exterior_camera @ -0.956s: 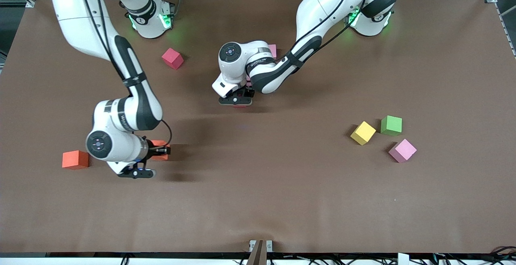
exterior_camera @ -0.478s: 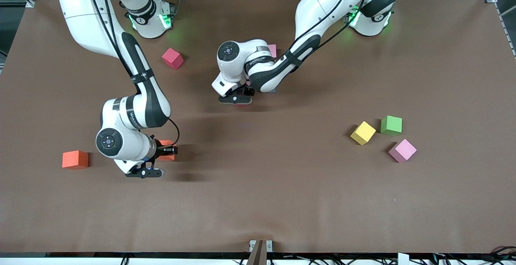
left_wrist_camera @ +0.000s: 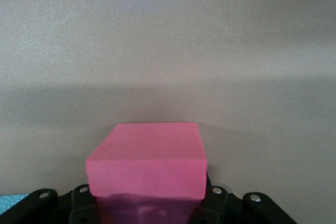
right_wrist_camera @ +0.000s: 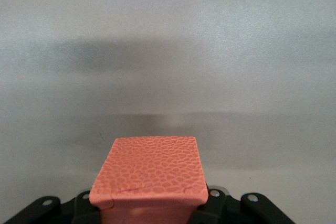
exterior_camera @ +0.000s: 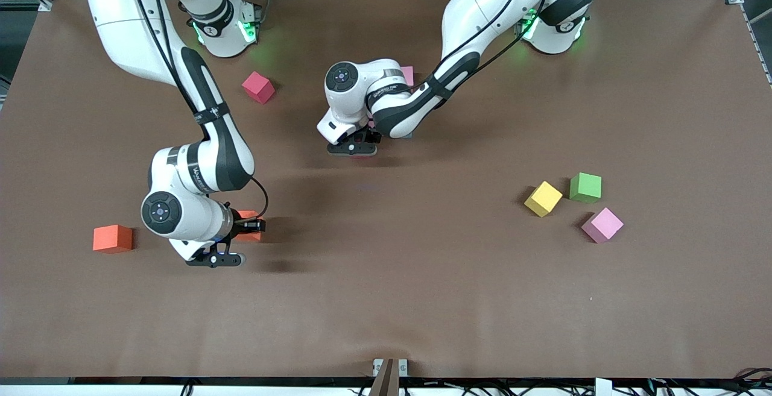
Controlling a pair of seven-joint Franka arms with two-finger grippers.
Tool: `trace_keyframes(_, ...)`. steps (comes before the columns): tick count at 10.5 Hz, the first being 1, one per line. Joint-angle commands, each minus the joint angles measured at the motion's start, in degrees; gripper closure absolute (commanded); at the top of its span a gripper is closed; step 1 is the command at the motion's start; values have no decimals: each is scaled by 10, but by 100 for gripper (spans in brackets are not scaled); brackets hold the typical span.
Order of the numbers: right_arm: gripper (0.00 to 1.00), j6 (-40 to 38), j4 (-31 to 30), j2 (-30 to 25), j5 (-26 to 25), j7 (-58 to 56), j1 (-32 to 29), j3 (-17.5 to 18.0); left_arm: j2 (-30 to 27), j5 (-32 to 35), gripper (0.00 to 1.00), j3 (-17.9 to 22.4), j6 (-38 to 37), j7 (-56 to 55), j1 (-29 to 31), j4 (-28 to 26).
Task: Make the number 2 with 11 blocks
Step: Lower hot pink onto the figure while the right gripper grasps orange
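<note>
My left gripper (exterior_camera: 357,146) is shut on a pink-red cube (left_wrist_camera: 149,156) and holds it low over the middle of the table; in the front view only a red sliver (exterior_camera: 360,157) of it shows. The left arm hides most of the cubes laid beneath it: a pink cube (exterior_camera: 408,74) peeks out by the forearm, and a blue corner (left_wrist_camera: 10,201) shows in the left wrist view. My right gripper (exterior_camera: 244,226) is shut on an orange cube (right_wrist_camera: 149,174) and holds it well above the table, toward the right arm's end.
A second orange cube (exterior_camera: 113,238) lies near the table edge at the right arm's end. A red cube (exterior_camera: 258,87) lies near the right arm's base. A yellow cube (exterior_camera: 543,198), a green cube (exterior_camera: 585,187) and a pink cube (exterior_camera: 602,225) lie together toward the left arm's end.
My right gripper has carried the orange cube a little toward the table's middle and is still moving. My left gripper has held still with its cube.
</note>
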Motion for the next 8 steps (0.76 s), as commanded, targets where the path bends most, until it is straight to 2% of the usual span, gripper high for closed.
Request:
trace_keyframes(1, 100, -12, 3, -10, -3, 10, 18, 1, 0, -16, 59, 5, -7, 3, -7, 2)
trace_keyframes(8, 100, -13, -10, -18, -3, 13, 49, 1, 2, -16, 58, 4, 13, 4, -11, 4)
